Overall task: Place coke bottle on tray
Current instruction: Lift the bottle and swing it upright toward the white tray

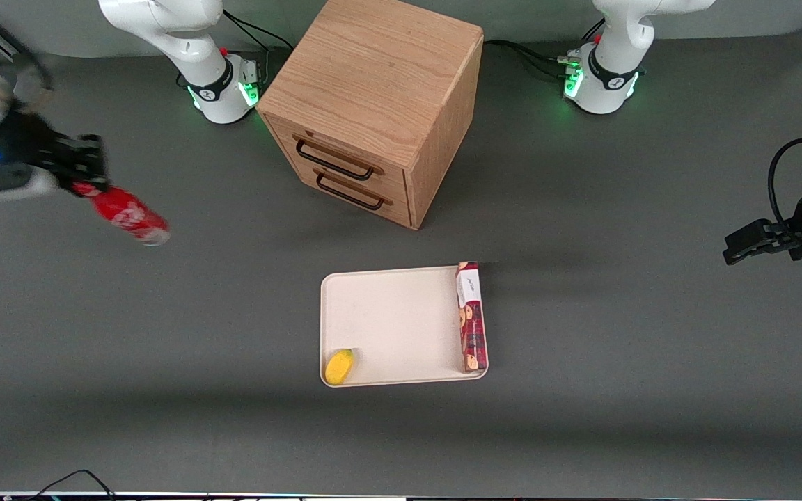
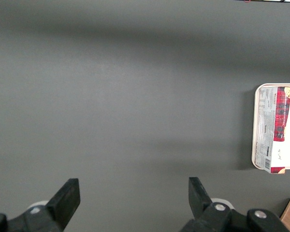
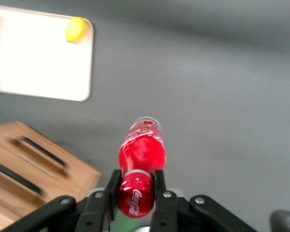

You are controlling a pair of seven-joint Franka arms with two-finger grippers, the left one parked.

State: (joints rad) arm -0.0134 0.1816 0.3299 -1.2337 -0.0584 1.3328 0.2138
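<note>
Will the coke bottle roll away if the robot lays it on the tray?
Probably a little. The bottle is round and slim, so on its side it could roll, though the tray has a low rim that may stop it. It looks stiff, since the gripper holds it by the cap end without squashing it.

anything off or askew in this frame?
Nothing damaged or spilled. The coke bottle hangs nearly straight down in the claw, gripped at its cap, far toward the working arm's end from the tray. The cookie box overhangs the tray's rim.
</note>
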